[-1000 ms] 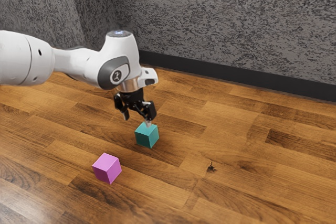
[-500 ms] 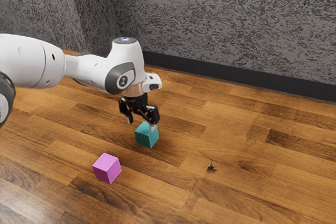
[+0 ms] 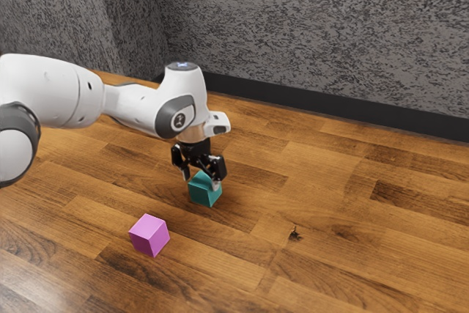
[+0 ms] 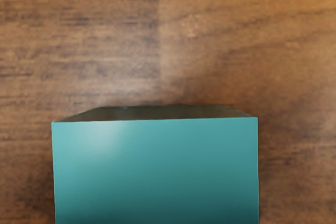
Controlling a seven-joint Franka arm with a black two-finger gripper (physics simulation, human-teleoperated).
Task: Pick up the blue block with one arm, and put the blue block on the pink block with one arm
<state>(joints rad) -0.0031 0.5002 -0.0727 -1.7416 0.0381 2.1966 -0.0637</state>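
My pincer (image 3: 198,174) hangs released, its fingers straddling the top of the blue block (image 3: 205,193) on the floor (image 3: 344,210). The pink block (image 3: 149,234) sits nearby, apart.

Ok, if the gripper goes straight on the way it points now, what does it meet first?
The blue block: it sits directly under the open gripper, with its top face very close. The exact gap is unclear.

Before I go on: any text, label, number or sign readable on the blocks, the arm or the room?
None. The blue block, the pink block, the wooden floor and the grey wall bear no words, numbers or signs. The small mark on the arm's joint cap is too small to read.
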